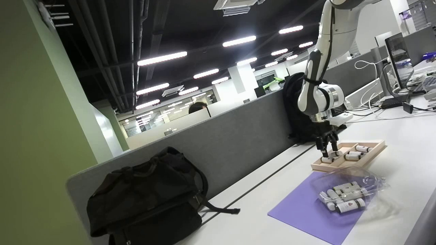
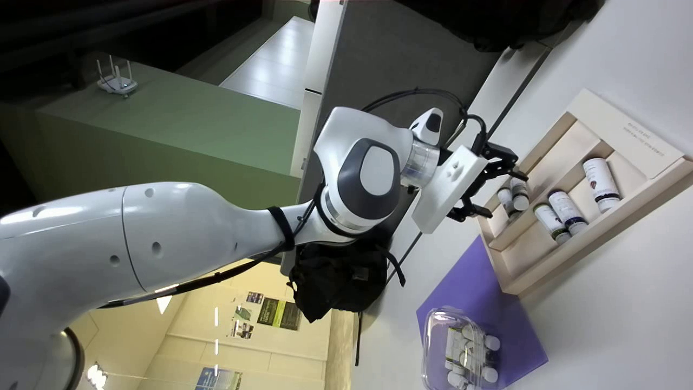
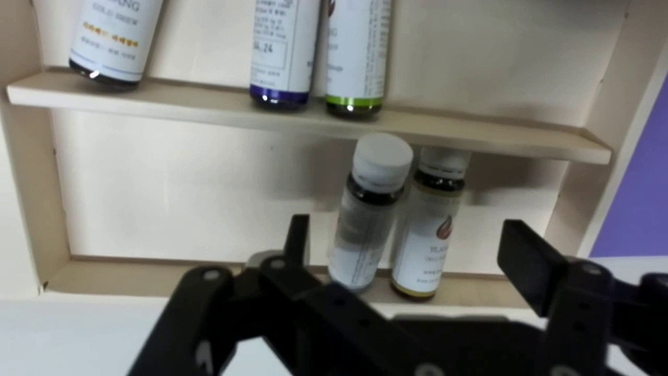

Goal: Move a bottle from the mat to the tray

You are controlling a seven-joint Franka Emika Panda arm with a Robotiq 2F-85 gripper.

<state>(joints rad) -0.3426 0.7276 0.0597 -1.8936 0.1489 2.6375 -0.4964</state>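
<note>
Black two-fingered gripper [image 3: 407, 241], with spread, empty jaws, over white-capped dark cylindrical bottle [image 3: 367, 214], tilted inside shallow light-wood tray [image 3: 156, 188], in from edge of white tabletop [image 1: 408, 160] along grey partition [image 1: 238, 143]. Apparently delivered, with jaws about to close again; more bottles [image 1: 350, 205] with clear plastic tub [image 2: 431, 352] on thin purple mat [image 1: 296, 207], farther along same edge.

White rounded arm [image 2: 178, 233] is trimmed in dark grey, black cable [image 2: 216, 277] strapped along it, gripper [image 2: 501, 194] finished black.
</note>
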